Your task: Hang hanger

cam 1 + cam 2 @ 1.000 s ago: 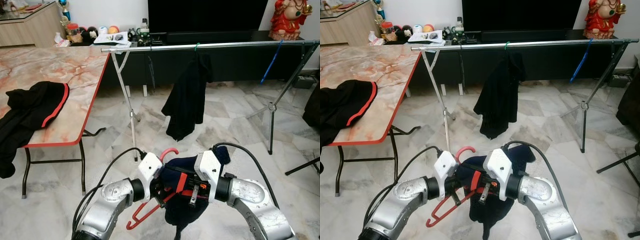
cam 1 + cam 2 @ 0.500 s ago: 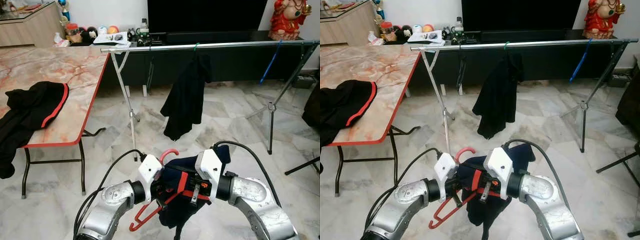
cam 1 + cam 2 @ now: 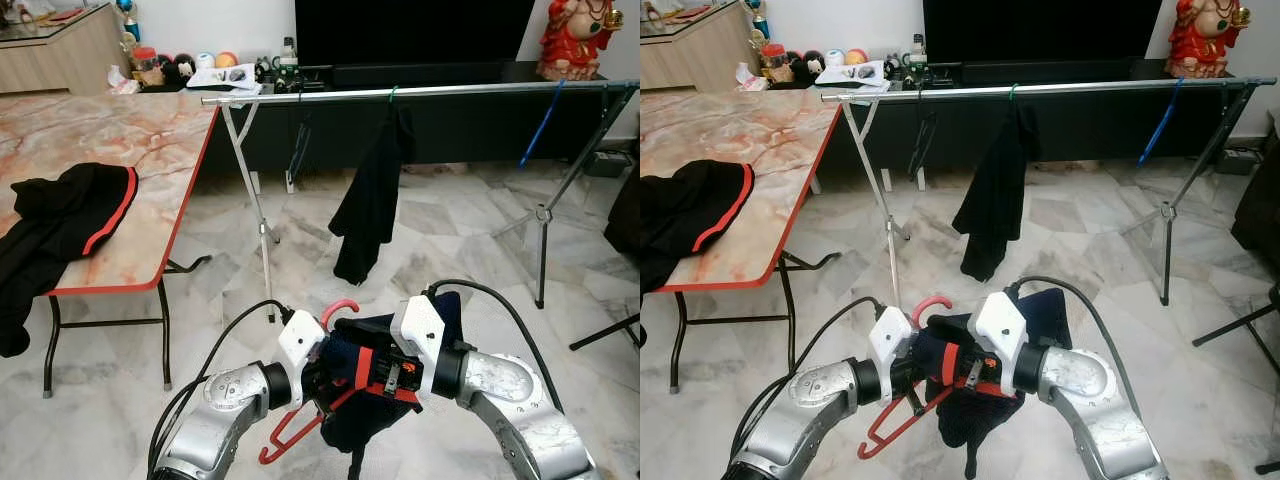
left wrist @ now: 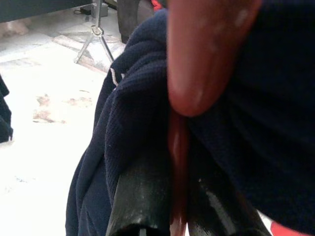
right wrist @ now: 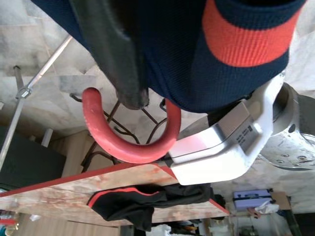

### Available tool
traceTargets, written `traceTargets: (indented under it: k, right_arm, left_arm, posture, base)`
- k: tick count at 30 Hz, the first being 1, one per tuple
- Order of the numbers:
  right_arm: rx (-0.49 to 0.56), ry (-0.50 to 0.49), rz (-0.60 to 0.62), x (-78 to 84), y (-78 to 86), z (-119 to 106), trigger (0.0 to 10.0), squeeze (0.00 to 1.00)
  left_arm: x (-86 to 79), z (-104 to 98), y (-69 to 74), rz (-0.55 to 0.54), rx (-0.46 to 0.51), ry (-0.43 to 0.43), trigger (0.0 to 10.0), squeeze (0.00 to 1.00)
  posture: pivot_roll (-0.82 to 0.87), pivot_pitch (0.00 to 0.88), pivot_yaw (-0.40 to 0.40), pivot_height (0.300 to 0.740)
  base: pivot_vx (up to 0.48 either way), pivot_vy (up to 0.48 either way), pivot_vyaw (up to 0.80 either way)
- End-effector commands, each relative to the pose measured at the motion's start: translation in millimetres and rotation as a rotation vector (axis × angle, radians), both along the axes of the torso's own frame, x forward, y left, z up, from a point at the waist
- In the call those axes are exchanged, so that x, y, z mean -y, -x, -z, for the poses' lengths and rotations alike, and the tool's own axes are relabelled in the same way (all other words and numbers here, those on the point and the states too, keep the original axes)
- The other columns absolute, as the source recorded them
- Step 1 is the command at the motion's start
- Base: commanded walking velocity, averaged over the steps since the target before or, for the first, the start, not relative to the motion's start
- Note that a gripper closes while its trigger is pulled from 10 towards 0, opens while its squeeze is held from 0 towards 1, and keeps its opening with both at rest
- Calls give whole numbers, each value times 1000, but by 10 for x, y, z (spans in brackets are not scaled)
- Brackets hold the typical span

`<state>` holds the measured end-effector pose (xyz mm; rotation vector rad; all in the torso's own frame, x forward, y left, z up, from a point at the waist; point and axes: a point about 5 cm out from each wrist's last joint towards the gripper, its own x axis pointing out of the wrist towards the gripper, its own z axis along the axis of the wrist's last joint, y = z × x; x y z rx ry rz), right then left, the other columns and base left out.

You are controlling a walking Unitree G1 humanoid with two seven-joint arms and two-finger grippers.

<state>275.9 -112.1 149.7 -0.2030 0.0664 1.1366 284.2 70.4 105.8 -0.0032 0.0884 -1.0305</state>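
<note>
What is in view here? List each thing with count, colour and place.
Hanger: one, red, held low between the two arms.
Shirt: one, navy with a red band, on the hanger.
Rail: one, silver, across the room ahead.
Garment: one, black, hanging from the rail.
Blue hanger: one, on the rail's right.
Table: one, marble-patterned with red edge, left.
Jacket: one, black with red trim, on the table.
Statue: one, red, far right.
Left pincer: shut on the hanger.
Right pincer: at the shirt.

head stereo: forward-down, share rail [image 3: 420,91] | wrists: close-up hanger [image 5: 125,140]
</note>
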Motion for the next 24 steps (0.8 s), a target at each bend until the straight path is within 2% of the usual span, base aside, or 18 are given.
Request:
traceTargets:
  k: [1,5,16,24]
  right_arm:
    - [14,6,-14,-20,6,-47,10000,1000]
    - [5,47,-18,13,55,-15,10000,1000]
    - [-37,145,-65,73,227,71,10000,1000]
    - [-60,204,-75,103,270,125,10000,1000]
  left_arm:
    - [19,-51,-18,9,24,29,10000,0]
    - [-8,-6,-45,-18,18,2,10000,0]
    - [-122,-62,-206,-161,31,46,10000,0]
    - [-149,-72,-237,-198,31,71,10000,0]
  posture:
    - [44,72,22,740]
    - [44,68,20,740]
    - [36,75,15,740]
    - [36,76,11,740]
  base:
    - [0,0,0]
    - [0,0,0]
    - [0,0,0]
    - [0,0,0]
